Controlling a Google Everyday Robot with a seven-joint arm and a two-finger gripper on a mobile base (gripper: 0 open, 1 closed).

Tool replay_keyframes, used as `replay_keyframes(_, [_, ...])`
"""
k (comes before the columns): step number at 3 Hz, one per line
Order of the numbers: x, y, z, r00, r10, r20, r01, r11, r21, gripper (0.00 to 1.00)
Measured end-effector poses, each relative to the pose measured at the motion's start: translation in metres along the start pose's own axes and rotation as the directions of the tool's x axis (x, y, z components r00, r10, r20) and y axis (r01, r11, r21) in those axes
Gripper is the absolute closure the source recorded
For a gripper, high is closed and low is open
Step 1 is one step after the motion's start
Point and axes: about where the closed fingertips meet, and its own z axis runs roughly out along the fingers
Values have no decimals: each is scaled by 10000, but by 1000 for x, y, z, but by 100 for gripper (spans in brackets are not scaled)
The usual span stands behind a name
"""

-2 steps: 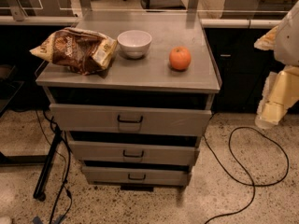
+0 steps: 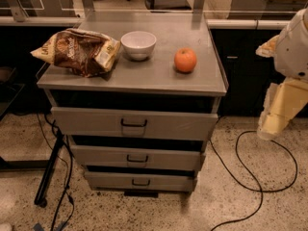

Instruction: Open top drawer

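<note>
The top drawer (image 2: 91, 121) is the widest grey metal front of three, just under the cabinet top, with a small dark bracket handle (image 2: 134, 124) at its centre. A dark gap shows above its front. Two narrower drawers (image 2: 96, 157) sit stepped back below it. My gripper (image 2: 275, 117), cream-coloured, hangs at the right edge of the view. It is off to the right of the cabinet well above the top drawer's height, and well clear of the handle.
On the cabinet top (image 2: 159, 76) lie a brown snack bag (image 2: 77, 49), a white bowl (image 2: 138, 44) and an orange (image 2: 185, 60). Black cables (image 2: 250, 177) loop on the speckled floor at right and left. A dark counter (image 2: 240, 66) stands behind.
My gripper has sunk slightly at the right edge. The drawers and the things on top have not moved.
</note>
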Motion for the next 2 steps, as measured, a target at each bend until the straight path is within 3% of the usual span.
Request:
replay_keyframes(1, [-6,18,22,9986,-525,70,523,9984,212,0])
replay_keyframes(2, [-19,48,58,9947,-1017,121,1021,9943,-318,0])
